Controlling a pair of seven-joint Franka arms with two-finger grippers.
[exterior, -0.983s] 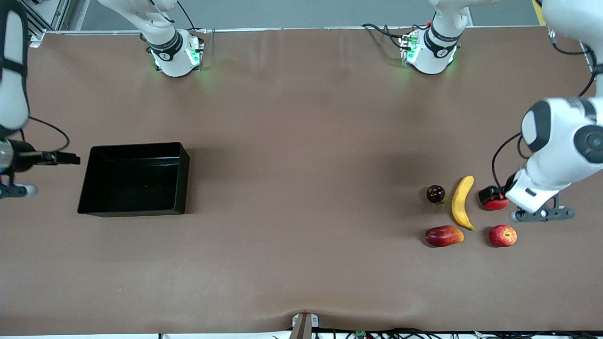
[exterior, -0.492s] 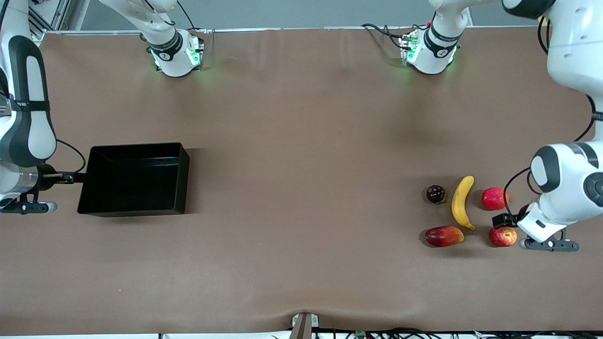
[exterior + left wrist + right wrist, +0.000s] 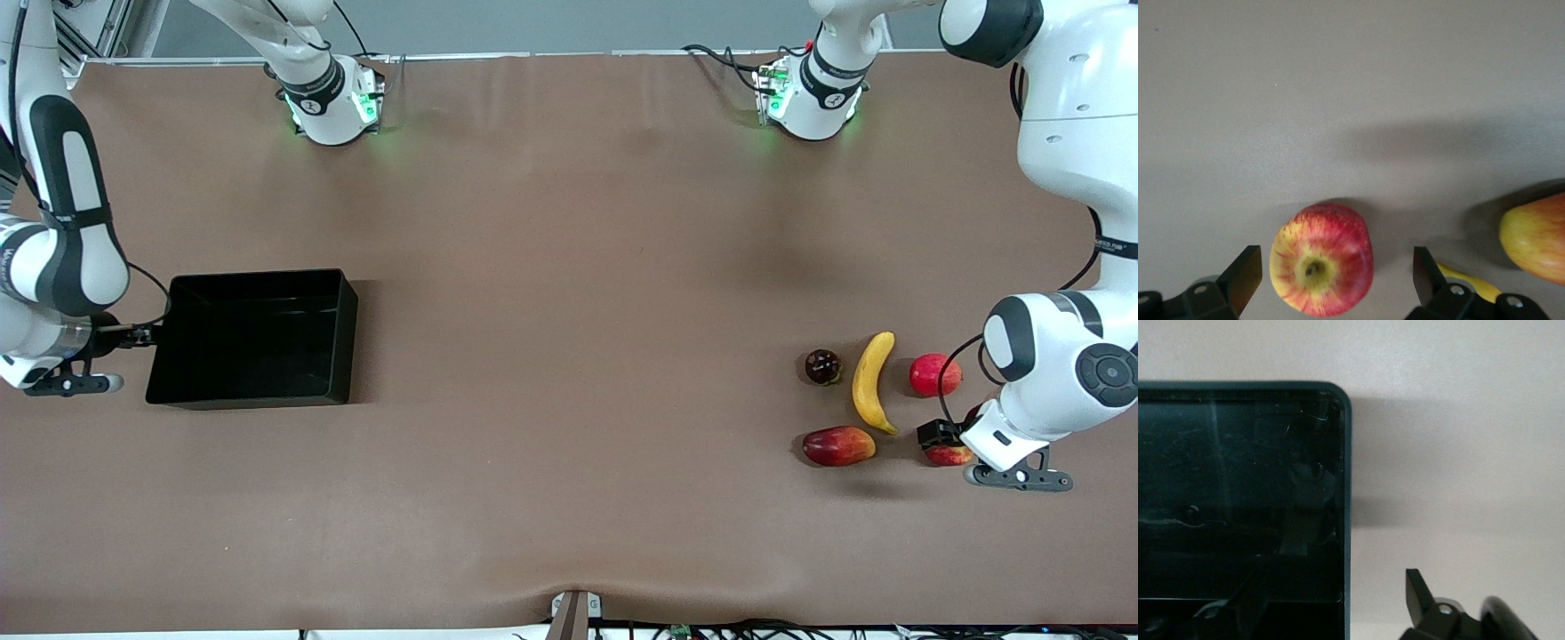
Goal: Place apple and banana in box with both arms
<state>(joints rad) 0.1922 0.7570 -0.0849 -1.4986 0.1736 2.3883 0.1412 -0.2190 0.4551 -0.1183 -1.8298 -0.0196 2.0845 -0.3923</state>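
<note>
The apple (image 3: pixel 951 456) lies on the table at the left arm's end, nearest the front camera of the fruits there. My left gripper (image 3: pixel 940 436) is open and down around it. In the left wrist view the apple (image 3: pixel 1321 268) sits between the two fingers (image 3: pixel 1245 277), with gaps on both sides. The banana (image 3: pixel 871 382) lies beside the apple, toward the table's middle. The black box (image 3: pixel 253 338) stands at the right arm's end. My right gripper (image 3: pixel 142 336) is open and straddles the box's end wall (image 3: pixel 1346 487), one finger (image 3: pixel 1421 593) outside it.
A plain red round fruit (image 3: pixel 933 374) lies farther from the camera than the apple. An elongated red-yellow fruit (image 3: pixel 837 445) and a dark round fruit (image 3: pixel 822 365) lie beside the banana. The elongated fruit (image 3: pixel 1535 237) also shows in the left wrist view.
My left gripper has moved from the plain red fruit to the apple and come down around it. My right gripper has moved down to the box's end wall.
</note>
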